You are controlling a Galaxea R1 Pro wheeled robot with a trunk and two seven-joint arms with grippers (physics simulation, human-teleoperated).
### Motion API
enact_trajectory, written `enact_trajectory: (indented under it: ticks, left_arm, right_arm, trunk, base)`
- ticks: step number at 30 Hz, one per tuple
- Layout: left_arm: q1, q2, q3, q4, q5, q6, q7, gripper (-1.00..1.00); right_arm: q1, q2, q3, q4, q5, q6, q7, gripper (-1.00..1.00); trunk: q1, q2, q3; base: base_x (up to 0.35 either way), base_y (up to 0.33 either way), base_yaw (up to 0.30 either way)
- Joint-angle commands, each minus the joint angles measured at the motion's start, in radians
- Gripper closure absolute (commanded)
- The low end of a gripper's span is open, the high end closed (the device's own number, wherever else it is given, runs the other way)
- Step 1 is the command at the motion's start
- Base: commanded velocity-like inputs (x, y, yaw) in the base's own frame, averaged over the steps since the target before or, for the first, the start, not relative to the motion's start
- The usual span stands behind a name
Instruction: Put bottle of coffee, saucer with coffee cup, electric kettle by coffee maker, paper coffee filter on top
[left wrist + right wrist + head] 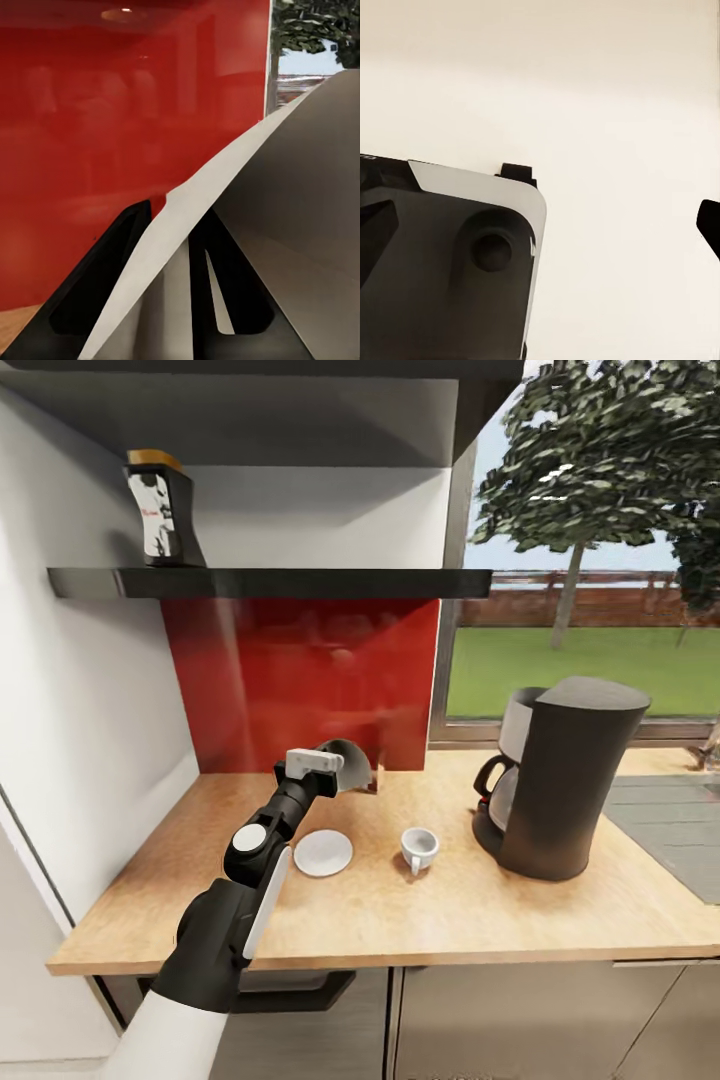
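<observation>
Left gripper (345, 768): closed on paper coffee filter (300, 195), raised near worktop's back edge. Pending: filter onto coffee maker (565, 775); cup (419, 848) onto saucer (323, 852); coffee bottle (163, 510) on shelf (300, 582).

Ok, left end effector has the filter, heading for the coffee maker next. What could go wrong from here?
1. The paper filter looks pinched at its edge by the left end effector, so it may slip or flop on the way over.
2. The coffee cup and saucer sit between the arm and the coffee maker; a low sweep could knock them.
3. The maker's top looks slanted, so the filter might slide off.
</observation>
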Motion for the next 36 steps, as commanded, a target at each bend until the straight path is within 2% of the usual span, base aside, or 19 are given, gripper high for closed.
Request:
enact_trajectory:
  ticks: [1, 21, 29, 30, 32, 36]
  left_arm:
    - [0.000, 0.000, 0.001, -0.002, -0.006, 0.006, -0.003, 1.00]
    - [0.000, 0.000, -0.002, -0.002, -0.006, 0.006, -0.003, 1.00]
    - [0.000, 0.000, -0.007, -0.002, -0.005, 0.007, -0.003, 1.00]
    - [-0.001, 0.000, -0.026, -0.086, 0.029, 0.254, 0.005, 1.00]
    - [-0.001, 0.000, -0.026, -0.095, 0.032, 0.270, 0.005, 1.00]
    - [-0.009, 0.000, -0.026, -0.107, 0.036, 0.351, 0.006, 1.00]
  right_arm:
    - [-0.001, 0.000, 0.005, 0.001, 0.001, -0.003, 0.000, -1.00]
    - [-0.001, 0.000, 0.006, 0.001, 0.001, -0.004, 0.000, -1.00]
    - [-0.001, 0.000, 0.004, 0.001, 0.001, -0.005, -0.001, -1.00]
    - [-0.001, -0.005, 0.003, 0.000, 0.000, -0.003, -0.001, -1.00]
    - [-0.001, -0.005, 0.003, -0.001, 0.000, -0.004, -0.001, -1.00]
    - [-0.001, -0.006, 0.003, -0.001, 0.001, -0.004, -0.001, -1.00]
  trunk:
    - [0.000, -0.001, -0.001]
    - [0.000, -0.001, -0.001]
    - [0.000, -0.001, -0.001]
    - [0.000, -0.001, -0.001]
    - [0.000, -0.001, -0.001]
    - [0.000, -0.001, -0.001]
  base:
    - [0.000, 0.000, -0.272]
    - [0.000, 0.000, -0.271]
    - [0.000, 0.000, -0.038]
    - [0.000, 0.000, 0.000]
    - [0.000, 0.000, 0.000]
    - [0.000, 0.000, 0.000]
